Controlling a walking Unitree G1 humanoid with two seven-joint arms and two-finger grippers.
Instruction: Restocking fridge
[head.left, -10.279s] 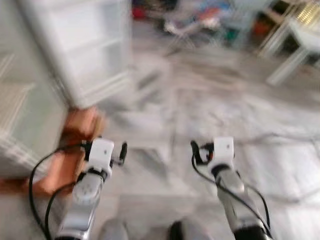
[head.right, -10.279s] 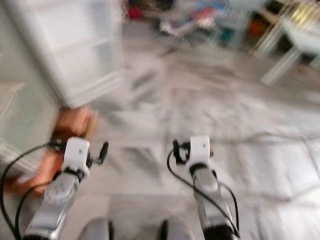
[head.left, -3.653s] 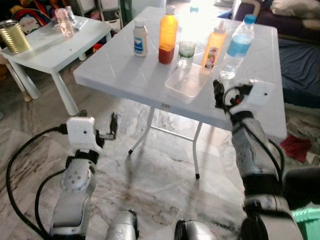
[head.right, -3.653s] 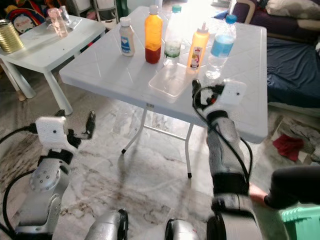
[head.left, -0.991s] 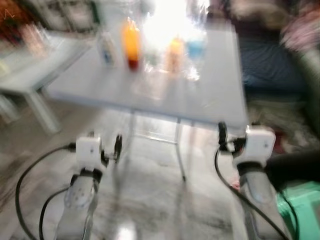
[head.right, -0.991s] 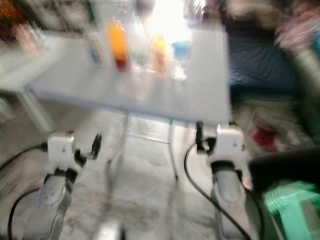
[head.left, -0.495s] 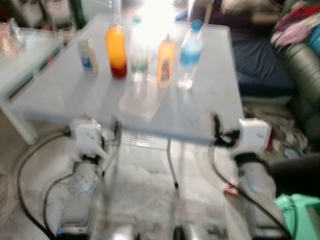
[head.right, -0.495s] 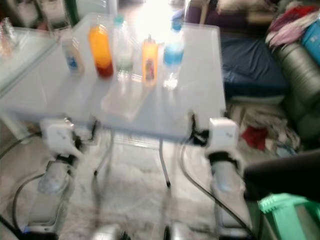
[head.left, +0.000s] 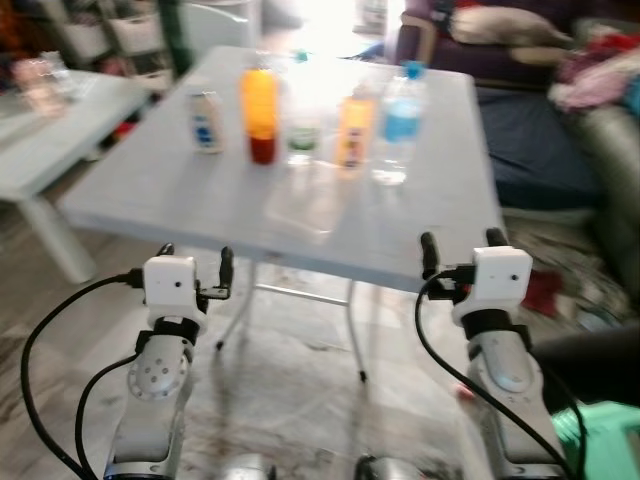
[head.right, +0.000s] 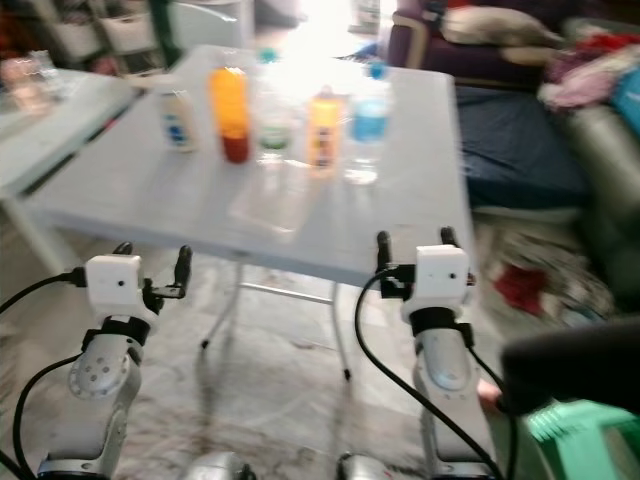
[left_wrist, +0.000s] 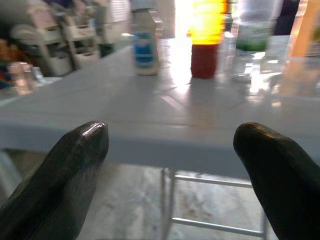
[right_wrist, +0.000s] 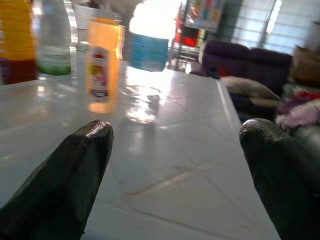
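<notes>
A white folding table (head.left: 150, 190) stands in front of me with a row of bottles at its far side. From the left these are a small white bottle with a blue label (head.left: 206, 121), an orange juice bottle (head.left: 260, 114), a clear bottle with a green label (head.left: 302, 130), an orange squeeze bottle (head.left: 353, 130) and a water bottle (head.left: 401, 125). A clear shallow tray (head.left: 305, 208) lies in front of them. My left gripper (head.left: 196, 254) and right gripper (head.left: 461, 240) hover open and empty at the table's near edge, about level with the top.
A lower white table (head.left: 40, 140) stands to the left. A dark sofa (head.left: 530, 130) with cushions and clothes is on the right. The table's metal legs (head.left: 355, 330) stand on marble floor. A green stool (head.left: 600, 430) and a person's dark sleeve (head.left: 590, 360) are at lower right.
The view has gone from the fridge area to this table and has steadied from blur. Both grippers stay open, now up at the table's front edge.
</notes>
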